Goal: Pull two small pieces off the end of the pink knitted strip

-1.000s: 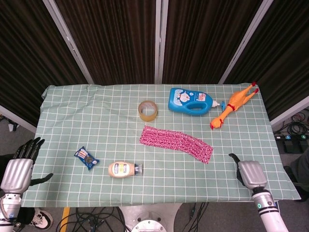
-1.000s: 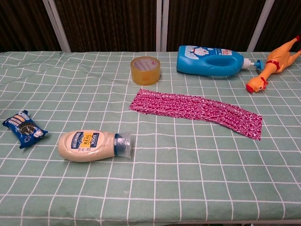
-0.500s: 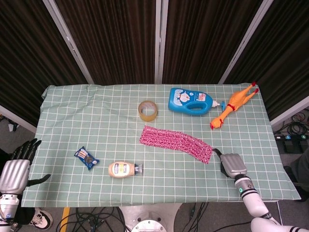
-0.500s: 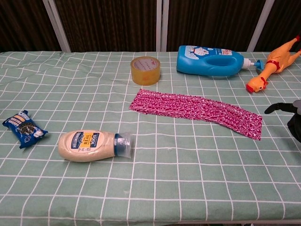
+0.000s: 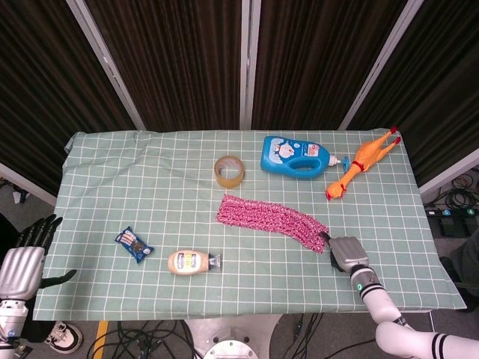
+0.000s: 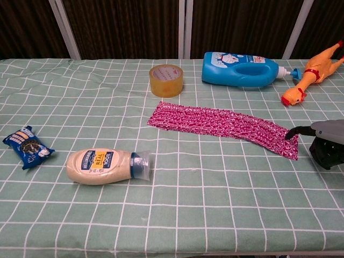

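Dark curtains hang behind our table (image 5: 105, 179), which is draped in a green checked cloth, and the pink knitted strip (image 5: 271, 221) lies flat near its middle, running from below the tape roll (image 5: 230, 170) toward our right. Our right hand (image 5: 343, 251) sits just beside the strip's right end; in the chest view a dark fingertip (image 6: 291, 134) reaches to the edge of the knit, but we cannot tell whether it touches, and nothing is held — the fingers look partly curled with the thumb out, so we cannot say how wide the hand stands. Our left hand (image 5: 25, 262) hangs off the table's left edge, fingers apart and empty, well away from the work. We judge the step in hand to be pressing the thumb on the strip's end and dragging it toward the front. To do it well, we should catch only a small bit of the corner under the thumb, and pull toward the front — pinning the rest with the left hand may help, since loose knit is likely to slide.
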You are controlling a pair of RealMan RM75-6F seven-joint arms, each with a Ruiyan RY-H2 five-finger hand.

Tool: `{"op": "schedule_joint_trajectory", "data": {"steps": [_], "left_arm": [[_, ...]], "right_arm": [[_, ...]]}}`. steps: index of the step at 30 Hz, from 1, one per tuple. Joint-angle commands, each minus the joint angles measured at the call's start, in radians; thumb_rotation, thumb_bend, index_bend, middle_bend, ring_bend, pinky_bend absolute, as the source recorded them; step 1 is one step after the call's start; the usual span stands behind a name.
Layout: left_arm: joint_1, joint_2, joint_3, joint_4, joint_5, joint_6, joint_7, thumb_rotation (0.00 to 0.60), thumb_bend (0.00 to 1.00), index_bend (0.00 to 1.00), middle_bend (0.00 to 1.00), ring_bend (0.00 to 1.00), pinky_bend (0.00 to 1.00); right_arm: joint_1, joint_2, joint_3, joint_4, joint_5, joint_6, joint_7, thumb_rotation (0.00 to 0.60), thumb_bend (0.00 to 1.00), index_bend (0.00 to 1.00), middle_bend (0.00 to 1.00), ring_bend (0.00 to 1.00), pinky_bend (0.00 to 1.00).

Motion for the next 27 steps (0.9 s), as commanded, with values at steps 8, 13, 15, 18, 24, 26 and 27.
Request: {"op": "schedule_joint_trajectory", "data": {"steps": [8, 13, 15, 18, 24, 26, 27], "left_arm": [[0.002, 0.001, -0.001, -0.003, 0.002, 0.005, 0.002, 0.546, 0.05, 0.05, 0.02, 0.0, 0.12], [0.0, -0.003, -0.001, -0.006, 0.0, 0.001, 0.007, 0.548, 0.05, 0.05, 0.02, 0.0, 0.12], [0.0, -0.003, -0.001, -0.007, 0.0, 0.001, 0.009, 0.547, 0.05, 0.05, 0.02, 0.0, 0.12], [0.002, -0.002, -0.001, -0.007, 0.002, 0.005, 0.008, 0.549, 0.05, 0.05, 0.02, 0.0, 0.12], [0.005, -0.001, -0.001, -0.007, 0.001, 0.008, 0.004, 0.549, 0.05, 0.05, 0.02, 0.0, 0.12], [0.004, -0.001, 0.0, -0.007, 0.001, 0.007, 0.003, 0.549, 0.05, 0.05, 0.02, 0.0, 0.12], [0.004, -0.002, -0.001, -0.007, 0.002, 0.007, 0.002, 0.549, 0.05, 0.05, 0.02, 0.0, 0.12]], "right_arm": [[0.006, 0.01, -0.062, -0.052, 0.009, 0.059, -0.028, 0.6, 1.0, 0.12, 0.95, 0.84, 0.74], [-0.004, 0.022, -0.099, -0.09, -0.016, 0.091, -0.034, 0.6, 1.0, 0.12, 0.95, 0.84, 0.74], [-0.006, 0.024, -0.112, -0.099, -0.021, 0.098, -0.039, 0.6, 1.0, 0.12, 0.95, 0.84, 0.74], [-0.007, 0.023, -0.129, -0.112, -0.029, 0.107, -0.047, 0.6, 1.0, 0.12, 0.95, 0.84, 0.74], [-0.015, 0.023, -0.162, -0.144, -0.057, 0.134, -0.064, 0.6, 1.0, 0.12, 0.95, 0.84, 0.74], [-0.017, 0.022, -0.172, -0.155, -0.065, 0.143, -0.073, 0.6, 1.0, 0.12, 0.95, 0.84, 0.74], [-0.017, 0.022, -0.176, -0.159, -0.067, 0.147, -0.076, 0.6, 1.0, 0.12, 0.95, 0.84, 0.74]]}}
